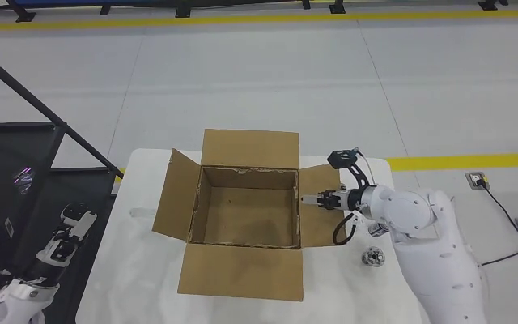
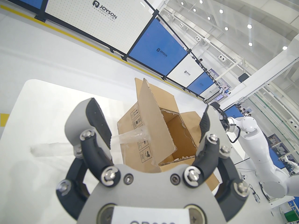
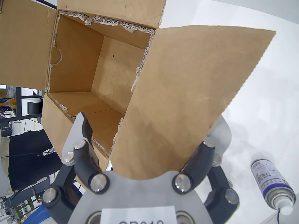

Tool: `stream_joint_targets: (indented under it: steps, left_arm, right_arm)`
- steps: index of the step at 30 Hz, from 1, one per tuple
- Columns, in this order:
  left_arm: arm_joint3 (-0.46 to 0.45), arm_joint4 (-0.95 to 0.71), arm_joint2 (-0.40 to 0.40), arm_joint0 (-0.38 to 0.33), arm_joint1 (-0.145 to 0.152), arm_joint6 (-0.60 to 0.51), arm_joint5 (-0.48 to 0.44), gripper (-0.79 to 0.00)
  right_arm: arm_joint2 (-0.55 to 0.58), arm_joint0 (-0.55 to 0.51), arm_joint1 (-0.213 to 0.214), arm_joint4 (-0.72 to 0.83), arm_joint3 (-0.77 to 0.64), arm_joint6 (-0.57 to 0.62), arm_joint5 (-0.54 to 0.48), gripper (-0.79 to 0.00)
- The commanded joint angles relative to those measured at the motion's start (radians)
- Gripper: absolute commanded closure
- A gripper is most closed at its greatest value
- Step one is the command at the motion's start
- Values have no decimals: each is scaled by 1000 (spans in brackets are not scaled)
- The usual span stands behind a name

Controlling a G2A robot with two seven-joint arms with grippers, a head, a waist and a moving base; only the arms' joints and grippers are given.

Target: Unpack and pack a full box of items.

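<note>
A: Where's the box?
B: Middle of the table, mouth up, empty, flaps splayed at 12, 3, 6 and 9
A: Grippers?
B: Right gripper spread, astride the 3 o'clock flap, pinching nothing; left gripper spread too, off at 8 o'clock
A: Advice?
B: Ease that flap outward without creasing it. The can at 4 o'clock looks upright, long axis vertical, nozzle up, so take it across the body

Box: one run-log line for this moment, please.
box open, nothing seen inside | right gripper open, astride side flap | left gripper open, clear of box | spray can on table
</note>
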Motion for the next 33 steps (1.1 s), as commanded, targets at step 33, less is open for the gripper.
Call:
stream_joint_targets:
  steps: [33]
  left_arm:
    - [0, 0, 0, 0, 0, 0, 0, -785]
  right_arm:
    - [287, -426, 73, -176, -479, 69, -74, -785]
